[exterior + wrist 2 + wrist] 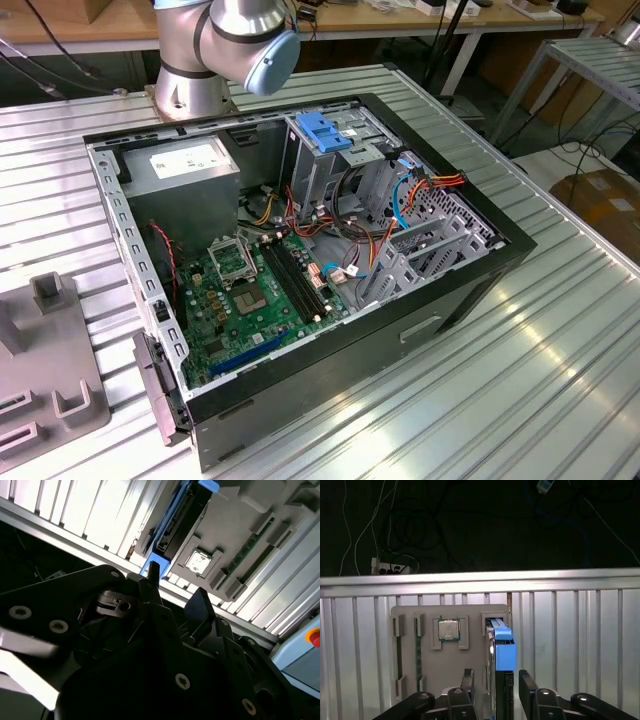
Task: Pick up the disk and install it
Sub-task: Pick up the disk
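- One gripper (496, 674), its two fingers (468, 676) partly open and holding nothing.
- One disk (502, 647), on edge in one grey holder (447, 672). Its near end lies below the fingers, with no touch to be seen.
- One square chip (448, 629) lies in the holder, beside the disk and further ahead.
- A ribbed metal table (570, 630) carries the holder. Beyond its edge is a dark floor with cables (395, 530).
- The exterior view adds one open computer case (400, 340) and the arm (225, 40) behind it.

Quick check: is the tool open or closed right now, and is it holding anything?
Tool: open, holding nothing; in the first wrist view it is lined up with the disk, which sits in the grey holder.
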{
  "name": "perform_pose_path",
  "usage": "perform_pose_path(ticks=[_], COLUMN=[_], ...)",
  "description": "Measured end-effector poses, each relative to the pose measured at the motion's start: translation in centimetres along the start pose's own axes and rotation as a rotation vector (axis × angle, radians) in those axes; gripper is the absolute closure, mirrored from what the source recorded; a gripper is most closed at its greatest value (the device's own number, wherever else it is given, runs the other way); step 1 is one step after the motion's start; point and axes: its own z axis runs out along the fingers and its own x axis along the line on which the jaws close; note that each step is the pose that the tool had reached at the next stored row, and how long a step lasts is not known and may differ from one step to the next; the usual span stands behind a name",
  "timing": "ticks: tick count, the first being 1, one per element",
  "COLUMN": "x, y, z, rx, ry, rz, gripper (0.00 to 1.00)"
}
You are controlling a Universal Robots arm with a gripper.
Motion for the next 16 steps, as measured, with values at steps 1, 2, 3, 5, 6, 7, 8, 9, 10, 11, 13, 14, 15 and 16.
perform_pose_path(ticks=[1, 2, 3, 5, 6, 7, 8, 9, 10, 11, 13, 14, 15, 16], x=[-0.03, -0.09, -0.15, -0.17, -0.18, -0.19, -0.20, -0.20, -0.20, -0.20, -0.21, -0.21, -0.21, -0.23], y=[0.02, 0.02, 0.03, 0.04, 0.04, 0.05, 0.05, 0.05, 0.04, 0.04, 0.03, 0.03, 0.03, 0.04], z=[0.10, 0.19, 0.32, 0.64, 0.79, 0.95, 1.05, 1.20, 1.32, 1.41, 1.47, 1.54, 1.61, 1.69], rx=[0.0002, -0.0006, -0.0022, -0.0031, -0.0040, -0.0053, -0.0071, -0.0124, -0.0174, -0.0207, -0.0214, -0.0210, -0.0208, -0.0208], ry=[-0.0001, 0.0000, 0.0000, 0.0000, 0.0001, 0.0001, 0.0002, 0.0003, 0.0001, 0.0002, 0.0004, 0.0006, 0.0007, 0.0008], rz=[0.000, 0.000, 0.000, 0.000, 0.000, 0.000, 0.000, 0.001, 0.001, 0.002, 0.002, 0.002, 0.002, 0.002], gripper=[0.52, 0.52, 0.52, 0.51, 0.51, 0.44, 0.44, 0.44, 0.44, 0.44, 0.44, 0.44, 0.44, 0.44])
